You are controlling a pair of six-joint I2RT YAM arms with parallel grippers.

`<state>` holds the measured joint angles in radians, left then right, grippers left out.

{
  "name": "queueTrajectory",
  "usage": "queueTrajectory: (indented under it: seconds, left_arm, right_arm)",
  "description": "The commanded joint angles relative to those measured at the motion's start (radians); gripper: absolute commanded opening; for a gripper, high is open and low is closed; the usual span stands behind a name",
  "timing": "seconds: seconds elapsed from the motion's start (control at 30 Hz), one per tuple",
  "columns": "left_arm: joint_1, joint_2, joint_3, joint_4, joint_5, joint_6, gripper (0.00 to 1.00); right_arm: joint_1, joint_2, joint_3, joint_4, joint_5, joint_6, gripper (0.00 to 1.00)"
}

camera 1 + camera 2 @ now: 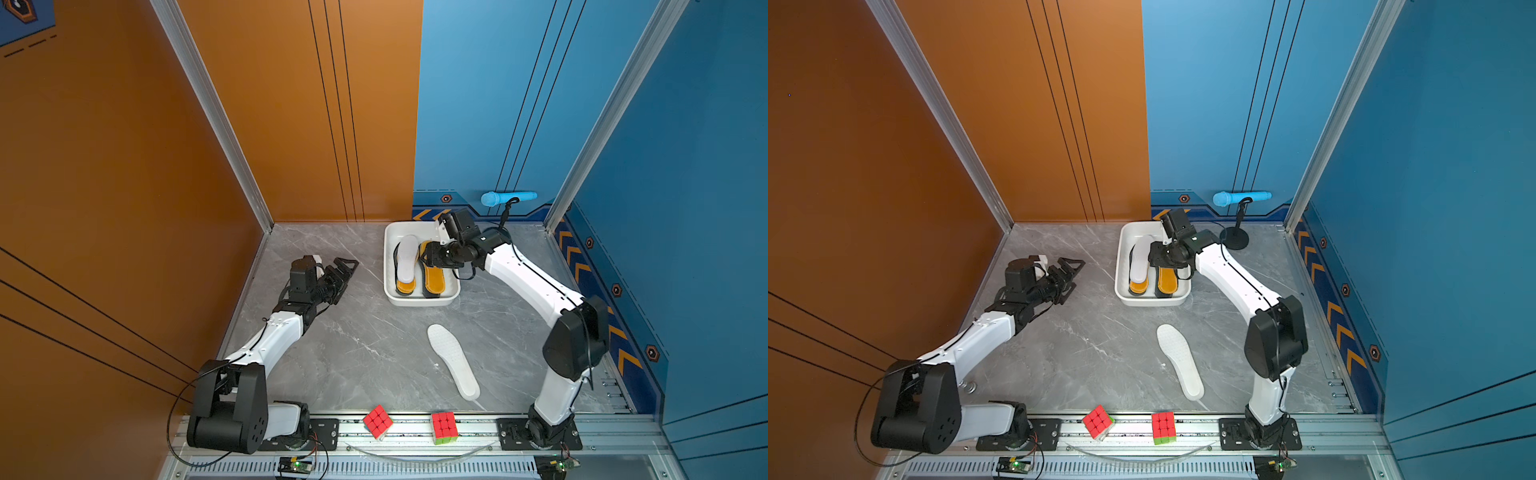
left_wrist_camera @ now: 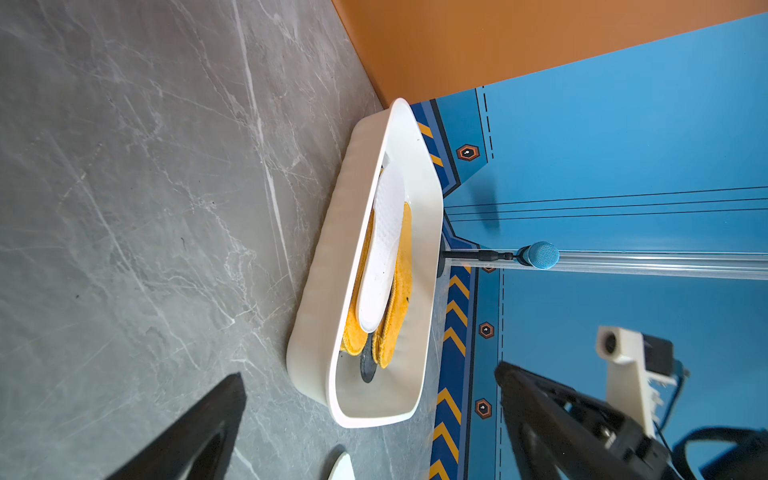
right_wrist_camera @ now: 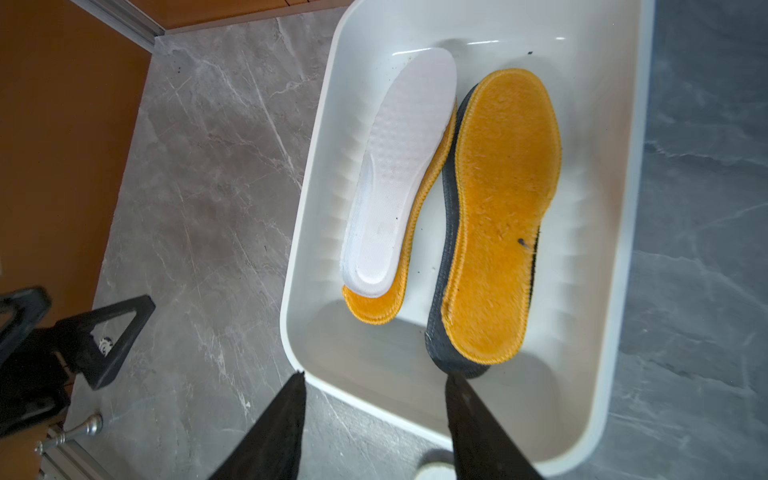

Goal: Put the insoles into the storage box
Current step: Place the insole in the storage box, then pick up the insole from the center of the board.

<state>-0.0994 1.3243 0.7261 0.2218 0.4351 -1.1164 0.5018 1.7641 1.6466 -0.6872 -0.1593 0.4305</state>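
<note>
storage box [image 1: 422, 300] sits at back of table, R-arm side. Holds 2 stacks side by side: white insole [image 3: 399, 174] on a lower orange insole [image 3: 374, 309], and top orange insole [image 3: 498, 216] on dark grey insole [image 3: 455, 363]. Can't tell what's deeper. loose white insole [image 1: 453, 360] lies flat on table, well apart from box. Prob light, thin, floppy, so pinch heel edge, expect sag. right gripper [image 3: 374, 376] hangs over box, jaws partly apart, empty. left gripper [image 1: 344, 270] spread wide, empty.

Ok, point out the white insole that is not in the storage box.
The white insole lying flat on the table, in front of the storage box. The other white insole sits inside the box, atop an orange insole.
</note>
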Motion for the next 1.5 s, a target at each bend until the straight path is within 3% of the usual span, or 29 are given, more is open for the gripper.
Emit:
queueTrajectory:
  seconds: [0.0,0.27,0.47,0.77,1.2,1.3,1.47]
  left_arm:
    - [-0.008,0.008,0.026,0.013,-0.017,0.003,0.98]
    - [-0.026,0.014,0.033,0.013,-0.02,0.0,0.97]
    - [-0.043,-0.012,0.023,0.013,-0.035,0.0,0.98]
    - [-0.057,-0.042,0.003,0.012,-0.051,-0.008,0.98]
    - [-0.074,-0.053,-0.026,0.012,-0.055,-0.015,0.98]
    - [-0.075,-0.055,-0.025,0.013,-0.057,-0.013,0.98]
    - [-0.074,-0.059,-0.031,0.012,-0.059,-0.013,0.98]
  right_arm:
    - [-0.006,-0.118,-0.155,-0.101,0.086,-0.077,0.56]
    - [-0.011,-0.382,-0.593,-0.101,0.128,0.021,0.56]
    - [0.015,-0.483,-0.768,-0.037,0.125,0.077,0.56]
    - [0.12,-0.448,-0.875,0.005,0.173,0.131,0.5]
    - [0.238,-0.294,-0.887,0.064,0.195,0.159,0.45]
    - [0.247,-0.278,-0.9,0.079,0.198,0.161,0.4]
    - [0.247,-0.266,-0.95,0.145,0.163,0.176,0.22]
